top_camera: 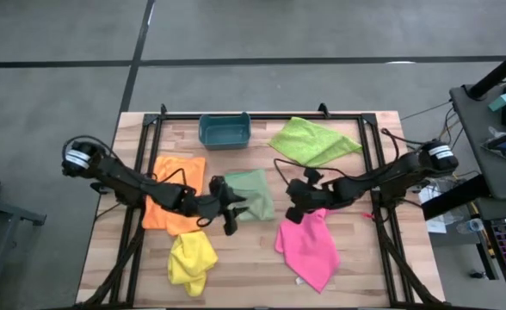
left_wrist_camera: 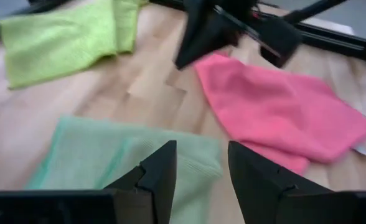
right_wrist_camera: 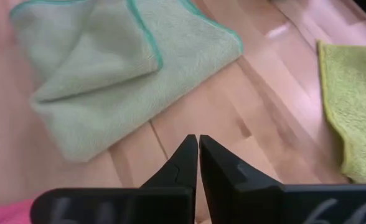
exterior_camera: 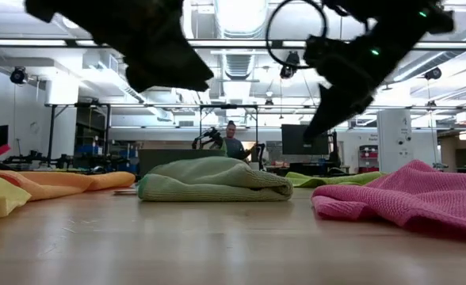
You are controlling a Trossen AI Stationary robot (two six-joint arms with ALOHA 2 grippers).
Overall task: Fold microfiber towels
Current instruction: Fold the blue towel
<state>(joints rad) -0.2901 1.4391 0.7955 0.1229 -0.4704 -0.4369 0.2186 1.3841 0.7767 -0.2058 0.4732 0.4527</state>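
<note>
Right gripper (top_camera: 298,207) pinched shut, empty, at 3 o'clock of the centred mint towel (top_camera: 251,194); left gripper (top_camera: 227,207) half-open at its 9 — you risk snagging the loose fold.

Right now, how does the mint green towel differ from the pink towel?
The mint green towel lies folded over on itself in a compact layered bundle; the pink towel lies spread and rumpled in a single loose layer. The mint one sits mid-table between both arms, the pink one nearer the right arm. Both rest on the table, ungripped.
</note>
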